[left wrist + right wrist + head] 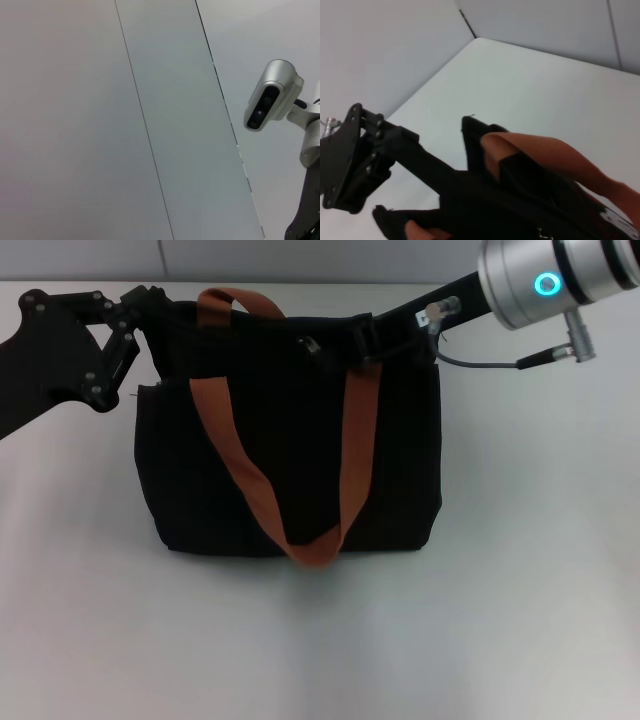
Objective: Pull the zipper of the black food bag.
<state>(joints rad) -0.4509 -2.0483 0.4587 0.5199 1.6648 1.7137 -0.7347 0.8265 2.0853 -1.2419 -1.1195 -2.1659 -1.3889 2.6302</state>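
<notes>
The black food bag (290, 450) stands upright mid-table, its orange-brown straps (240, 470) draped down its front. My left gripper (152, 312) is at the bag's top left corner and is shut on the fabric there; it also shows in the right wrist view (427, 160). My right gripper (352, 342) reaches in from the upper right and rests on the bag's top edge, right of the middle. A small silver piece (310, 343) on the top edge, just left of it, looks like the zipper pull. The left wrist view shows no bag.
The bag stands on a white table (520, 590) with a grey wall (300, 260) behind it. A cable (480, 364) hangs from my right wrist above the bag's right side. The left wrist view shows wall panels and a camera (270, 95).
</notes>
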